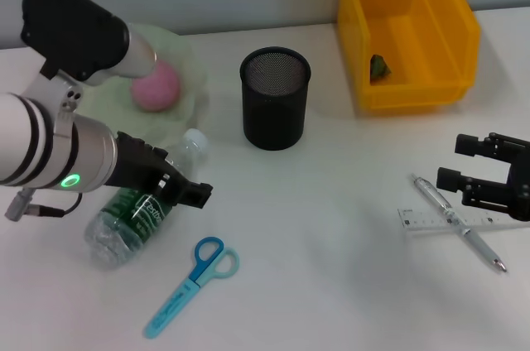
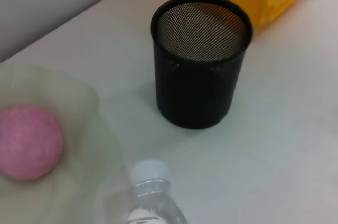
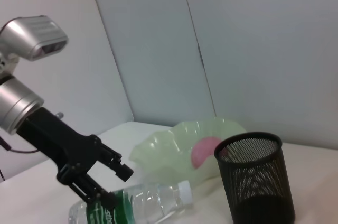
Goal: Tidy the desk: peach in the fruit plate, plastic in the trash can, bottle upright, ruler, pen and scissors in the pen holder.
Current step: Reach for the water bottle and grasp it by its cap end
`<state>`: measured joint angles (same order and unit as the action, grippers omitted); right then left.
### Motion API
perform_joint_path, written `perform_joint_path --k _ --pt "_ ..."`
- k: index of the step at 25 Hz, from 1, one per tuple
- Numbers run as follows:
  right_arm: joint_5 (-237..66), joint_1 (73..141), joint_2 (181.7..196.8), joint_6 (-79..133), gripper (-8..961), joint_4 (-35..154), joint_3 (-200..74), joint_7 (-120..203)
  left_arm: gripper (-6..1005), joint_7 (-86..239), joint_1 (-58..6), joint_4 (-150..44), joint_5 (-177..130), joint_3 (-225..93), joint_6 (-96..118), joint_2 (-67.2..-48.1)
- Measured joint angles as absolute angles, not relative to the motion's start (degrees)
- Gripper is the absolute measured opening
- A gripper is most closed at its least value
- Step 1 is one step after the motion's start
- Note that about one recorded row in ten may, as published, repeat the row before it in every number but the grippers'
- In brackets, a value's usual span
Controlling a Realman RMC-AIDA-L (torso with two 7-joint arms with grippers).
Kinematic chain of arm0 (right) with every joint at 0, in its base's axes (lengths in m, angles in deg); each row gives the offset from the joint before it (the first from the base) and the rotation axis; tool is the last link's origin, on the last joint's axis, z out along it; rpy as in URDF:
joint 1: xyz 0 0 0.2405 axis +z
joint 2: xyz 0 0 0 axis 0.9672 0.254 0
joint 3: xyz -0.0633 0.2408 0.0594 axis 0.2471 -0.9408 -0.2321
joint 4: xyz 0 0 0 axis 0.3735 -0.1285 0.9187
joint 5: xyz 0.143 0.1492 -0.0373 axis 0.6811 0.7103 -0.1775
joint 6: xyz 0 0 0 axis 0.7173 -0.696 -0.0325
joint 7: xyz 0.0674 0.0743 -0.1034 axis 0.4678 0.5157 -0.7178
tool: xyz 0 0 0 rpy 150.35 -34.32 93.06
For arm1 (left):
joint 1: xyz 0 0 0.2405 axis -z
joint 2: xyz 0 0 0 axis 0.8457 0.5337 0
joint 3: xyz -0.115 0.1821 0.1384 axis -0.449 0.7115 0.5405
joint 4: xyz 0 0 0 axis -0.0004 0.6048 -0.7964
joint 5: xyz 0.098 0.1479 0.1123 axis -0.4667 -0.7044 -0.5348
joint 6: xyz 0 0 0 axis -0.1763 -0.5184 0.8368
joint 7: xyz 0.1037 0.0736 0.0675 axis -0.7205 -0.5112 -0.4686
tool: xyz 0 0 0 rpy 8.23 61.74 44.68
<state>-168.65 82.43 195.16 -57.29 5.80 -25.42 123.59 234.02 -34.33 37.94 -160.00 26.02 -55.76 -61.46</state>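
A clear bottle (image 1: 124,223) with a green label lies on its side, its white cap (image 2: 149,173) toward the fruit plate (image 1: 192,78). My left gripper (image 1: 178,189) hovers over the bottle's middle, open, with its fingers (image 3: 124,172) spread above the label. The pink peach (image 1: 156,86) rests in the pale green plate. The black mesh pen holder (image 1: 275,98) stands upright at centre. Blue scissors (image 1: 190,285) lie near the front. A pen (image 1: 460,223) lies crossed over a clear ruler (image 1: 431,218) at the right. Just behind them my right gripper (image 1: 460,162) is open and empty. A green plastic scrap (image 1: 379,67) sits inside the yellow trash can (image 1: 451,32).
The yellow bin stands at the back right, close to the pen holder. The plate's rim (image 2: 100,123) nearly touches the bottle's cap. A grey wall runs behind the table.
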Motion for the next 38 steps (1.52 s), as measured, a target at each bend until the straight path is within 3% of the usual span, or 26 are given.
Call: perform_joint_path --k 38 --pt "-171.1 83.7 195.02 -56.8 738 8.5 -25.5 123.4 841 236.2 -27.1 25.6 -166.6 26.4 -54.3 -61.48"
